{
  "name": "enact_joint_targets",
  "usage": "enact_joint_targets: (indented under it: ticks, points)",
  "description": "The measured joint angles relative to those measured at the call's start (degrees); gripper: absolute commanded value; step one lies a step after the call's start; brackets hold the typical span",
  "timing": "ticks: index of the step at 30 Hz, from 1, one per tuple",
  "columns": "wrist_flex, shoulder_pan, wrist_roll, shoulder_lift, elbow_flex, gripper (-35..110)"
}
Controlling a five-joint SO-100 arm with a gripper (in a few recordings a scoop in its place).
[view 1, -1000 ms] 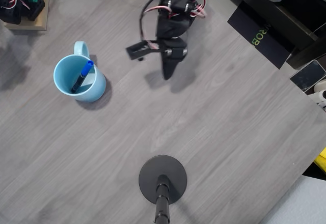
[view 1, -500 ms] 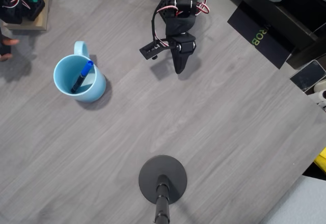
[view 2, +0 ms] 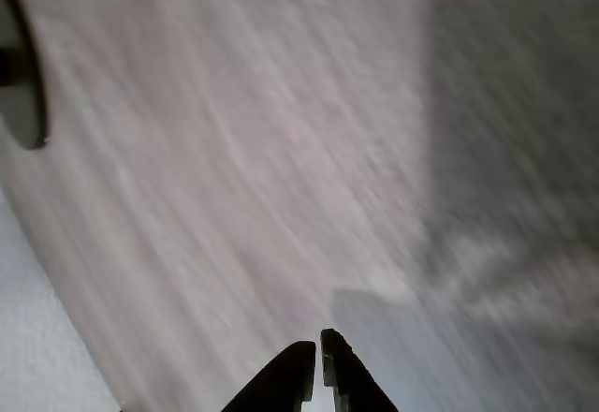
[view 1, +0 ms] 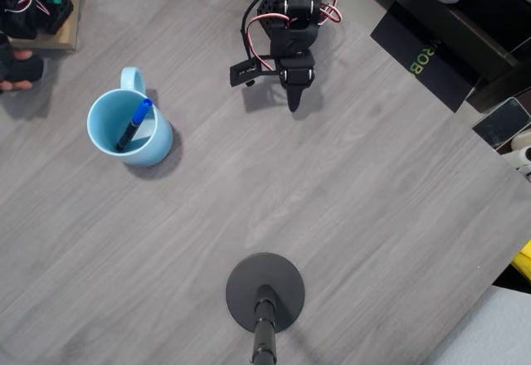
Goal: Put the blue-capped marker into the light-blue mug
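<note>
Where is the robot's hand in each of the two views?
Overhead view: the hand is at top centre, its tip pointing down the picture.
Wrist view: the hand is at bottom centre, fingers together.
Shared landmark: the black round base, bottom centre overhead, upper left edge in the wrist view.

overhead looks straight down; wrist close over table (view 1: 348, 216)

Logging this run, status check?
Gripper shut, empty. Blue-capped marker leaning inside light-blue mug. Nothing in the way.

Light-blue mug (view 1: 126, 127), blue-capped marker (view 1: 133, 123), black gripper (view 1: 293, 104), grey wood-grain table (view 1: 332, 216).
</note>
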State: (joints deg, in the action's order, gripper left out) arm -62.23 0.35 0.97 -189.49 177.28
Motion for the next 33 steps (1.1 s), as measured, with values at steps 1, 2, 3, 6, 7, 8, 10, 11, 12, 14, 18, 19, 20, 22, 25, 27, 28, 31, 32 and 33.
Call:
enact_joint_targets:
  ticks: [1, 2, 3, 6, 7, 8, 10, 11, 12, 14, 18, 19, 20, 22, 25, 27, 28, 31, 32, 33]
  points:
    - [-0.9, 0.0, -0.3, 0.0, 0.0, 0]
    - [-2.2, 0.0, -0.5, 0.0, 0.0, 0]
    - [-2.3, 0.0, -0.2, 0.0, 0.0, 0]
    - [-5.3, 0.0, -0.3, 0.0, 0.1, 0]
    - [-6.3, 0.0, -0.6, 0.0, 0.1, 0]
    - [-6.8, -0.2, -0.3, 0.0, 0.1, 0]
    - [-7.4, -0.9, -0.4, 0.0, 0.1, 0]
    - [-7.5, -0.9, -0.5, -0.1, 0.1, 0]
    - [-7.5, -0.9, 0.0, -0.1, 0.1, 0]
    - [-7.5, -1.5, 1.1, -0.1, 0.1, 0]
    - [-7.6, -2.5, 2.0, -0.2, 0.1, 0]
    - [-7.6, -2.6, 2.0, -0.2, 0.1, 0]
    - [-7.6, -2.7, 2.0, -0.2, 0.1, 0]
    - [-7.6, -2.7, 2.0, -0.2, 0.1, 0]
    - [-7.6, -2.7, 2.0, -0.2, 0.1, 0]
    - [-7.6, -2.7, 2.0, -0.2, 0.1, 0]
    - [-7.6, -2.7, 2.0, -0.2, 0.1, 0]
    - [-7.6, -2.7, 2.0, -0.2, 0.1, 0]
    - [-7.6, -2.7, 2.0, -0.2, 0.1, 0]
    - [-7.6, -2.7, 2.0, -0.2, 0.1, 0]
